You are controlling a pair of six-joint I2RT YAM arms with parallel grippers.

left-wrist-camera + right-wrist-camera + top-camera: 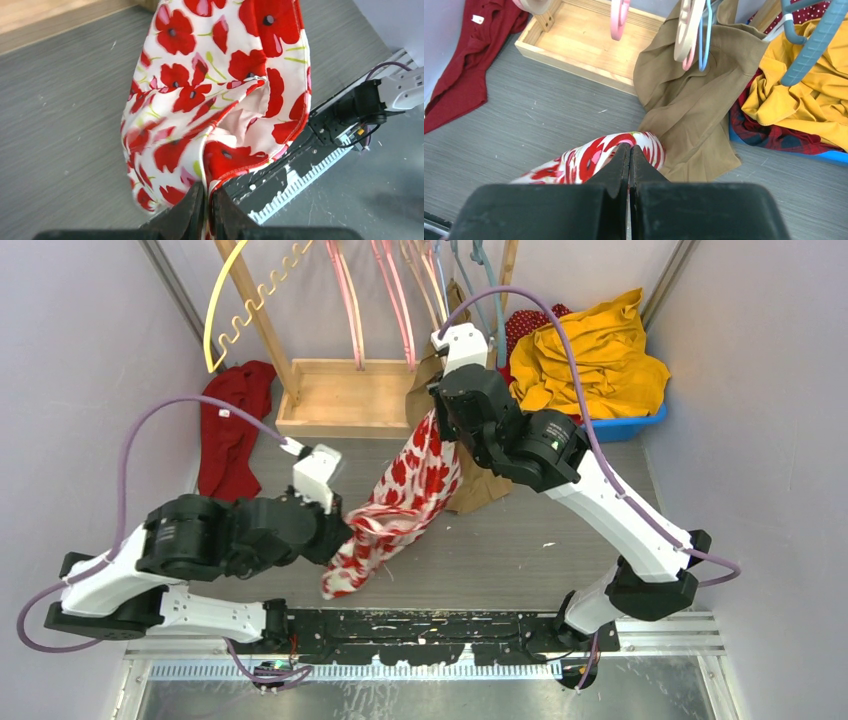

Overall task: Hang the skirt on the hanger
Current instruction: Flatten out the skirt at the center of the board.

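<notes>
The skirt (410, 490), white with red poppies, hangs stretched in the air between my two grippers. My right gripper (440, 430) is shut on its upper end, and the printed cloth (589, 160) bulges behind the closed fingertips (629, 150). My left gripper (343, 528) pinches the lower end. In the left wrist view a fold of the skirt (220, 85) runs into the narrow gap between the fingers (209, 200). Several hangers hang from the rack at the back, among them a pink hanger (350, 300) (620, 17) and a blue hanger (809, 40).
A wooden tray (340, 400) forms the rack's base. A tan garment (480, 485) (694, 100) droops from the hangers to the table. A dark red garment (230, 430) lies at the left. Yellow cloth (590, 360) fills a blue bin (625, 425). The black base rail (430, 625) runs along the near edge.
</notes>
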